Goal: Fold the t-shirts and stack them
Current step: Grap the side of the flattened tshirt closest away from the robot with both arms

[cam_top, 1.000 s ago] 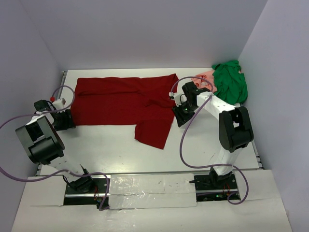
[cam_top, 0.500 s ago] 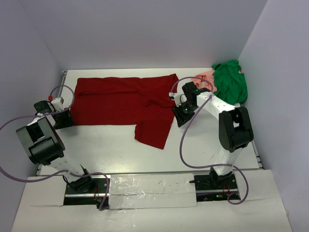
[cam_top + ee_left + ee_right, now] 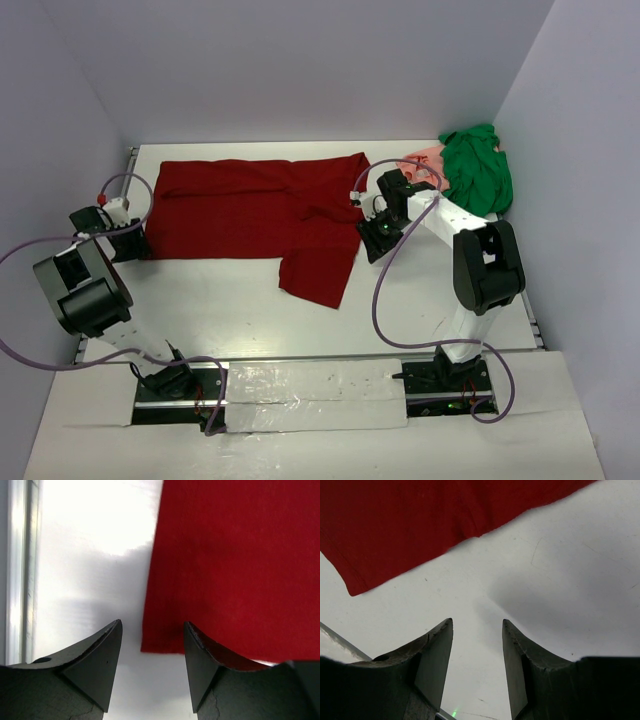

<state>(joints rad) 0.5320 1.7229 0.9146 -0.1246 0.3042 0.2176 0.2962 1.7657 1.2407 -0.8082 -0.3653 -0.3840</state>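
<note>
The maroon t-shirt (image 3: 255, 210) lies spread across the back of the table, one sleeve hanging toward the front (image 3: 318, 272). My left gripper (image 3: 137, 243) is open at the shirt's left bottom corner; in the left wrist view that corner (image 3: 160, 640) sits just ahead of the gap between the fingers (image 3: 152, 625). My right gripper (image 3: 368, 240) is open and empty beside the shirt's right edge, over bare table (image 3: 477, 622); the maroon cloth (image 3: 420, 525) lies beyond it. The green t-shirt (image 3: 476, 168) is crumpled at the back right, on top of the salmon-pink one (image 3: 423, 160).
White walls close in the table on the left, back and right. A metal rail (image 3: 22, 570) runs along the left table edge. Purple cables loop from both arms (image 3: 385, 290).
My left gripper has edged slightly toward the back along the shirt's left edge. The right arm and the shirts have not moved.
</note>
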